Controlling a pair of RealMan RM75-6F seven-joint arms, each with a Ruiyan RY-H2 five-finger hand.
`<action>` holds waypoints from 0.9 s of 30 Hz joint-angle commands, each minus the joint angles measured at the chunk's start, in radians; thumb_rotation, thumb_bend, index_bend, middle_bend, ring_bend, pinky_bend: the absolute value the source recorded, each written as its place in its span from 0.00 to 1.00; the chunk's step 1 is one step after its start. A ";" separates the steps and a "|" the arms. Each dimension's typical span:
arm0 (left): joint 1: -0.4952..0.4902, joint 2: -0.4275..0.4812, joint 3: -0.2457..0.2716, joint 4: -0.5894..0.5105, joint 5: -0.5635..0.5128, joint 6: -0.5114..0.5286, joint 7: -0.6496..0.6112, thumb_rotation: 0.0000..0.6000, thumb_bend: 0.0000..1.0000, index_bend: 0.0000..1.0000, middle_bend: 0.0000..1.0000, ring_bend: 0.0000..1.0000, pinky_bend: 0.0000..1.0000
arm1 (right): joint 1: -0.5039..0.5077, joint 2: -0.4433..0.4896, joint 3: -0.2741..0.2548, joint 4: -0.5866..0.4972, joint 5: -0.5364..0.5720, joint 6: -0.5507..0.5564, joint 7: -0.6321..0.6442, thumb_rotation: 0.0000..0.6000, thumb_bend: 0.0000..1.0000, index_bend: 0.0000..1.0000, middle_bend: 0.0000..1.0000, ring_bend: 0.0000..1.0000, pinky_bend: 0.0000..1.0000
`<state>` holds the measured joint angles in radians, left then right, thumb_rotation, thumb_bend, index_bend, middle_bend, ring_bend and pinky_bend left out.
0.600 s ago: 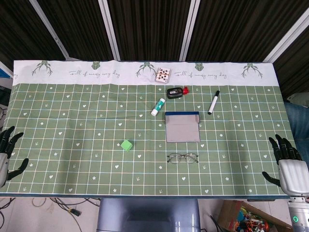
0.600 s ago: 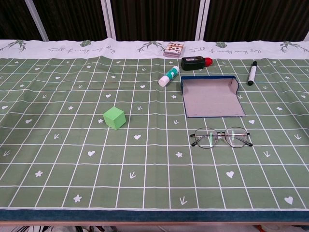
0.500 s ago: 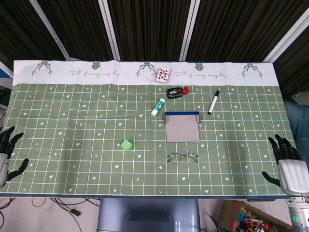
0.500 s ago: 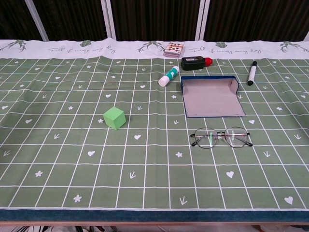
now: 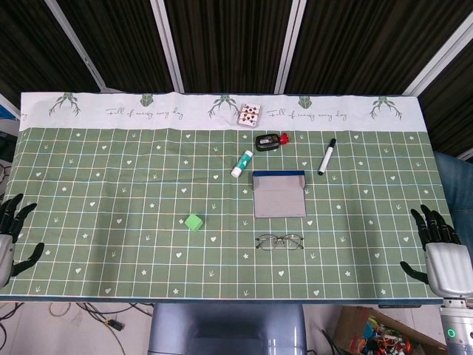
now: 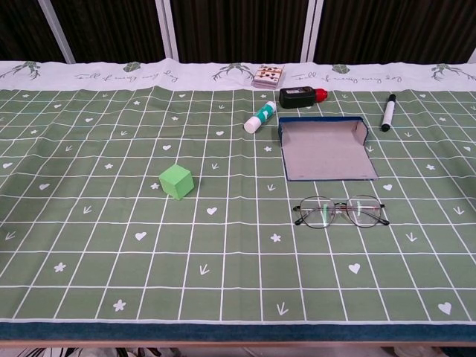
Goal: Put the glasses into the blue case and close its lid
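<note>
While neither arm has reached in, the layout suggests a task not yet begun: the glasses [image 6: 341,211] lie on the surface [image 6: 89,245] with lenses facing up and their temples apparently folded, just beside the near edge of the blue case [image 6: 325,149], which lies open with its grey lining exposed and its lid laid flat toward the robot. That placement looks convenient, since the glasses need only a short carry away from the robot into the tray. The left robot hand [image 5: 9,240] hovers over the left edge of the surface, fingers apart and holding nothing; the right robot hand [image 5: 441,255] hovers over the right edge likewise, fingers spread and empty. The right one appears the nearer to the glasses, so it is probably better placed for the pick. Thin wire frames lying flat will likely be awkward to pinch. A green cube [image 6: 176,181], a glue stick [image 6: 259,117] and a marker [image 6: 387,112] lie apart from the case and should not interfere.
</note>
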<state>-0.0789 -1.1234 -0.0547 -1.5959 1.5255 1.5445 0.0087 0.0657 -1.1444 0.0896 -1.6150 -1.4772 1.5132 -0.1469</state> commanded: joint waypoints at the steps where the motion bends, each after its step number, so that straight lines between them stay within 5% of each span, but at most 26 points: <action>1: 0.001 -0.001 0.002 0.001 0.004 0.003 -0.001 1.00 0.31 0.12 0.00 0.00 0.00 | 0.000 0.003 0.001 0.000 0.005 -0.004 0.006 1.00 0.02 0.05 0.03 0.06 0.21; 8: 0.001 0.005 0.000 -0.007 -0.005 -0.005 -0.031 1.00 0.31 0.12 0.00 0.00 0.00 | 0.012 0.015 -0.010 -0.002 0.003 -0.044 0.059 1.00 0.02 0.05 0.03 0.06 0.21; 16: -0.007 0.000 0.001 -0.007 -0.001 -0.016 -0.020 1.00 0.31 0.12 0.00 0.00 0.00 | 0.118 0.116 -0.028 -0.004 -0.001 -0.272 0.252 1.00 0.05 0.18 0.03 0.06 0.21; 27: -0.003 0.000 -0.003 -0.018 -0.019 -0.019 -0.021 1.00 0.31 0.12 0.00 0.00 0.00 | 0.266 0.100 0.025 -0.053 0.126 -0.479 0.101 1.00 0.17 0.31 0.03 0.06 0.21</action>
<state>-0.0820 -1.1235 -0.0571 -1.6132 1.5074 1.5268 -0.0118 0.3049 -1.0298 0.1020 -1.6561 -1.3856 1.0732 -0.0054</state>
